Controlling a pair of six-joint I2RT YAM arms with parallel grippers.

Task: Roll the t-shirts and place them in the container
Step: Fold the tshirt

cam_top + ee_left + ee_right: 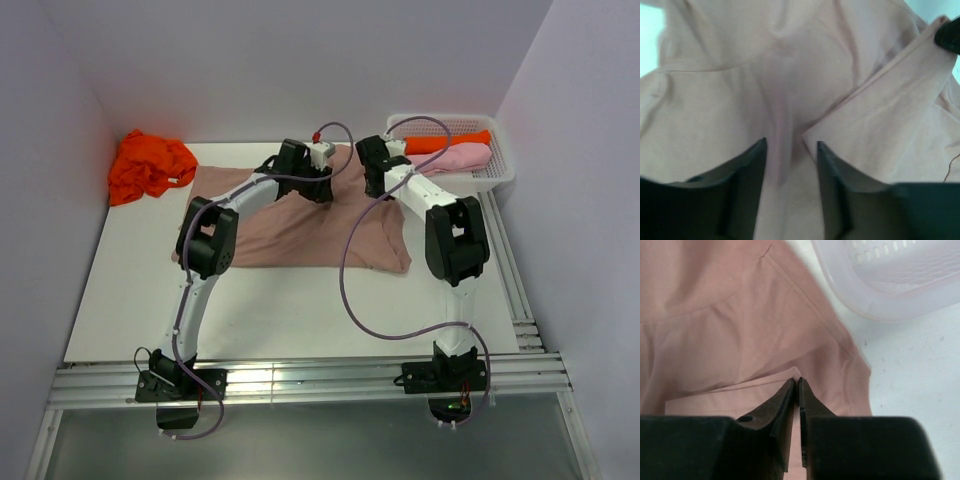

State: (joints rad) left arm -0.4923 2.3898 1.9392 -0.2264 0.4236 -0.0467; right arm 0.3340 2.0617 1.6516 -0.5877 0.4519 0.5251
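Dusty pinkish-brown cloth t-shirt lies on white desk. Left end effector: released above it. Right end effector: clenched at its folded hem.

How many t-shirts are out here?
4: a brown shirt spread mid-table, an orange heap at the far left corner, and an orange roll and a pink roll in the basket. The heap may hold more than one.

The white-and-black left arm and right arm reach forward, wrists bent down. The black two-finger left gripper has its jaws parted, and the right gripper has its jaws nearly touching.
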